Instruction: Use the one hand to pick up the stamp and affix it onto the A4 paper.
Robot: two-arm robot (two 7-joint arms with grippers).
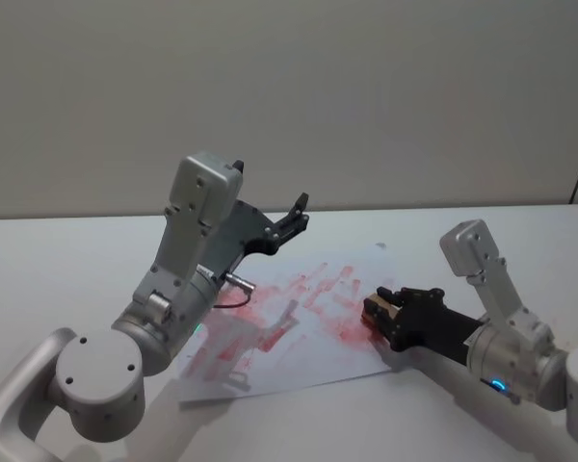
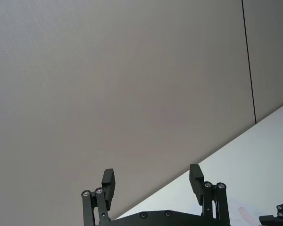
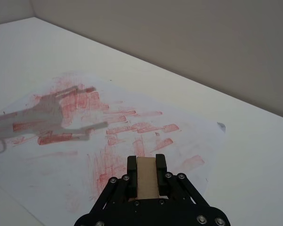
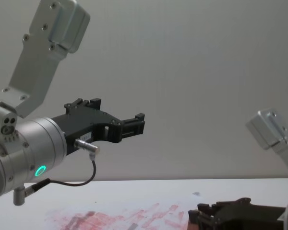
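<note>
Underneath everything, the white table (image 1: 58, 260) runs back to a plain grey wall (image 1: 366, 96). On it lies the A4 paper (image 1: 303, 348), a white sheet smeared with many red-pink rectangular prints, thickest through its middle and toward its right side. The left arm (image 1: 197, 250), silver with a green light ring (image 4: 40, 170) on its wrist, is held above the left part of the sheet. The left gripper (image 2: 151, 174) points up and away toward the wall, well clear of the table, its jaws spread wide with nothing between them. A shadow (image 3: 42, 110) of that arm falls across the prints. The right gripper (image 1: 379, 310), black on a pale silver-grey arm, lies low at the paper's right edge, reaching in over the sheet from the right. Its jaws are closed narrowly on the stamp (image 3: 147, 176), a small brown wooden block that fills the gap between them. The stamp sits over the red-smeared right part of the paper; whether its face touches the sheet cannot be told.
</note>
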